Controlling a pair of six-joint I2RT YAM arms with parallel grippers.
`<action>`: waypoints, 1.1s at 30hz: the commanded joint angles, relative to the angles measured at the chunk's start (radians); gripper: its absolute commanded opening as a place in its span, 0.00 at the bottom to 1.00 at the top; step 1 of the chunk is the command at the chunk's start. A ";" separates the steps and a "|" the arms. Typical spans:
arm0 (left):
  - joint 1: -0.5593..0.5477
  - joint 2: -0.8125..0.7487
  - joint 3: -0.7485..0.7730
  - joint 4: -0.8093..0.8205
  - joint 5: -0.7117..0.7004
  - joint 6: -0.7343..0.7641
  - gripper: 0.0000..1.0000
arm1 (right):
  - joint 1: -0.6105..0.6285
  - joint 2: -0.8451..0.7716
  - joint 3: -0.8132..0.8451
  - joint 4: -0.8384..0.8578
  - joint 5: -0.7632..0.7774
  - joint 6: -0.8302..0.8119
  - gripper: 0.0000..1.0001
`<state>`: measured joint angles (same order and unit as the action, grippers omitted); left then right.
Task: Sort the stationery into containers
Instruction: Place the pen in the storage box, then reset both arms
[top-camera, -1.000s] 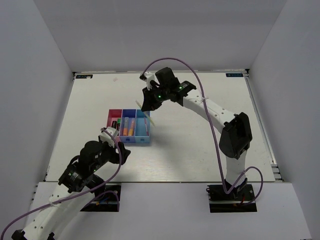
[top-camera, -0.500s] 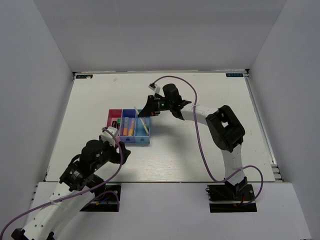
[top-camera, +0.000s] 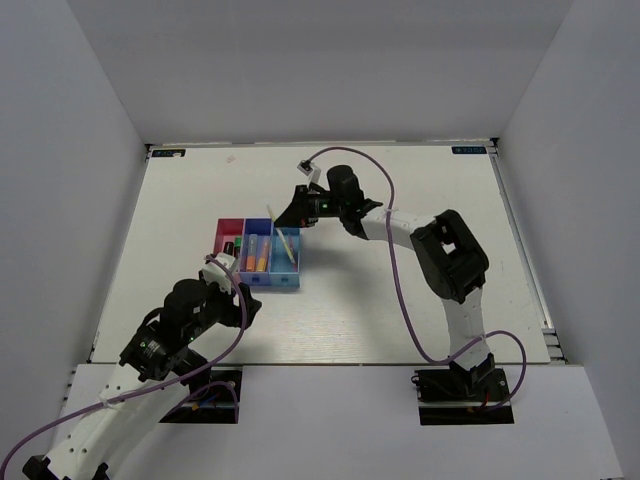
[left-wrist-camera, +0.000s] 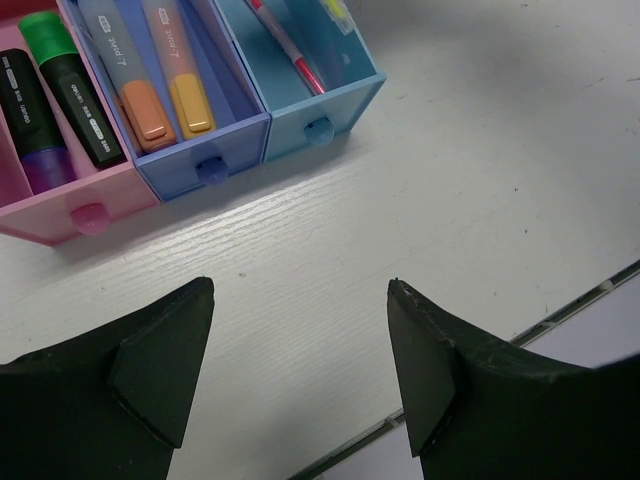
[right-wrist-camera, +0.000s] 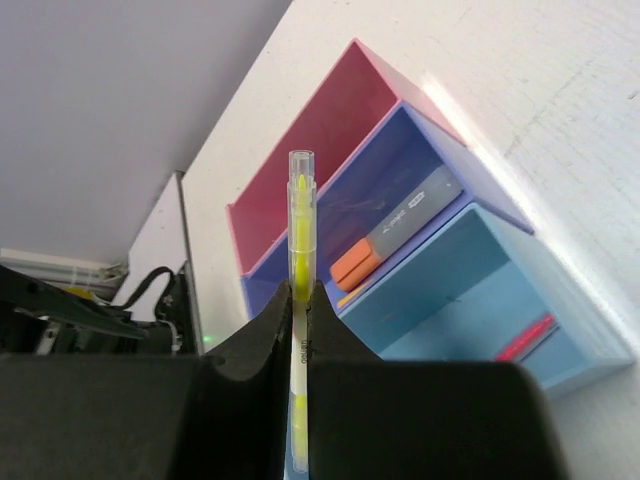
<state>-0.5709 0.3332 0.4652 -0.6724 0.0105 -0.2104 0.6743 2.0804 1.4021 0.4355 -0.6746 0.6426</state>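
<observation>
The three joined bins stand left of the middle: pink-red (top-camera: 228, 232), dark blue (top-camera: 257, 275) and light blue (top-camera: 291, 272). My right gripper (top-camera: 289, 216) is shut on a thin yellow pen (right-wrist-camera: 300, 200), held low and slanting over the light blue bin (right-wrist-camera: 470, 280); the pen shows in the top view (top-camera: 284, 247). The pink-red bin (left-wrist-camera: 40, 215) holds black markers, one with a green cap (left-wrist-camera: 62, 80). The dark blue bin (left-wrist-camera: 235, 130) holds two orange highlighters (left-wrist-camera: 150, 70). The light blue bin (left-wrist-camera: 330, 95) holds a red pen (left-wrist-camera: 295, 55). My left gripper (left-wrist-camera: 300, 300) is open and empty, near the bins' front.
The white table top (top-camera: 400, 290) has raised rails at its edges, and white walls stand around it. My right arm's purple cable (top-camera: 395, 240) loops over the table. The table's near edge (left-wrist-camera: 560, 300) runs just past my left fingers.
My right gripper has come down from above the bins to low over the light blue bin, with the yellow pen in it. My left arm has hardly moved.
</observation>
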 joint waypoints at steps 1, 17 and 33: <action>0.003 0.013 -0.007 0.010 -0.003 0.005 0.80 | -0.005 0.042 0.057 -0.003 0.018 -0.073 0.00; 0.002 0.021 -0.007 0.010 -0.001 0.005 0.72 | -0.039 -0.058 0.100 -0.207 -0.005 -0.220 0.51; 0.003 0.099 0.006 0.005 0.031 -0.009 1.00 | -0.246 -0.633 -0.189 -1.020 0.706 -0.616 0.42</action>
<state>-0.5709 0.4168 0.4644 -0.6727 0.0181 -0.2199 0.4091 1.5547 1.3785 -0.5091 -0.2230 0.1661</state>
